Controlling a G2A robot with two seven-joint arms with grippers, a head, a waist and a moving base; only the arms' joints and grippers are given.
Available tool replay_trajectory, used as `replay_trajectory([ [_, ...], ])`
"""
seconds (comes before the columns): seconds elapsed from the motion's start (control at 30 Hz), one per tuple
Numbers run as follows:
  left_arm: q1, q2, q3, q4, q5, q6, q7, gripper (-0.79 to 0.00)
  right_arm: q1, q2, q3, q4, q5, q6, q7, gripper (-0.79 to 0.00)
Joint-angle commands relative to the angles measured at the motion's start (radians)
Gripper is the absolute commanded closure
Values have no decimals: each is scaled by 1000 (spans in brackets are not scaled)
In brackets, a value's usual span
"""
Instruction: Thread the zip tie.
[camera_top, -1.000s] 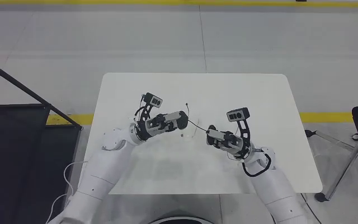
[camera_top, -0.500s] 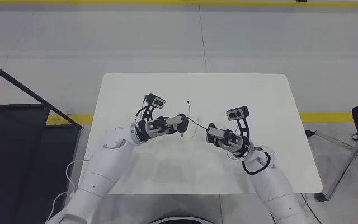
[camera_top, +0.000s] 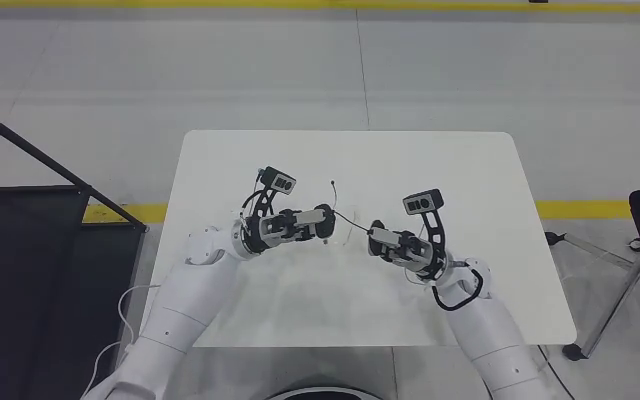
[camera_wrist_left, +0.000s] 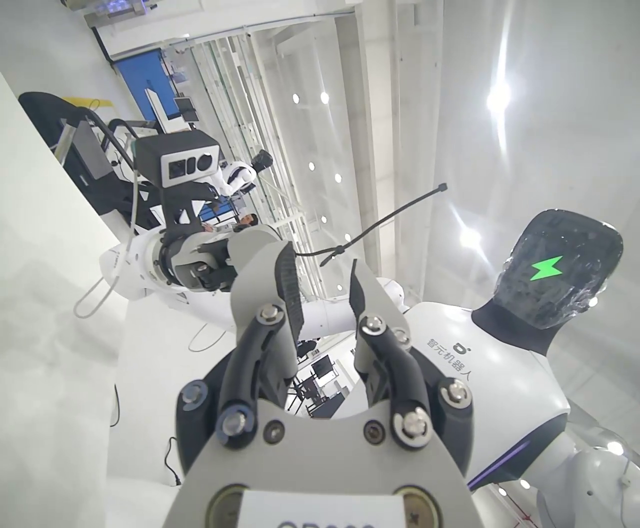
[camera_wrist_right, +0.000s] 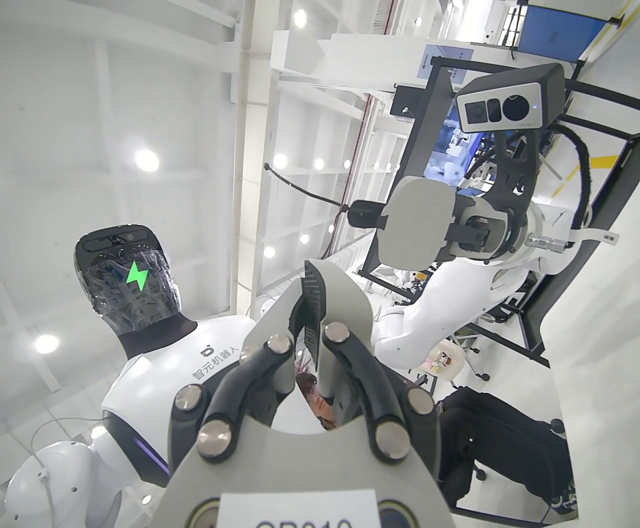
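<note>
1. Top view. Over the tabletop (camera_top: 450, 180), left hand (camera_top: 322, 218) and right hand (camera_top: 375, 238) tip toward tip, near but apart. Between them the zip tie (camera_top: 355, 223), lifted off the surface, running from the right hand's tip toward the left hand, then bending away from the robot to a small head.
2. Left wrist view. Left hand (camera_wrist_left: 320, 257) partly open, holding nothing. Zip tie (camera_wrist_left: 390, 218) straight ahead, just beyond the fingertips, long axis slanting across the gap.
3. Right wrist view. Right hand (camera_wrist_right: 310, 280) pressed closed, probably pinching the tie's tail, though the pinched part is hard to see. Free strap (camera_wrist_right: 300, 189) passing just beside the left hand's pad, so left hand judged nearer for the coming grasp.
</note>
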Motion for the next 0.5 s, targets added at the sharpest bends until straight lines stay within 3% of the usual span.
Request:
replay_trajectory([
  [0.0,-1,0,2,0,2,-1,1,-292,1,-1,0,2,-2,1,1,0],
  [0.47,2,-2,1,-1,-14,-8,7,-191,3,-6,6,6,-7,10,10,0],
])
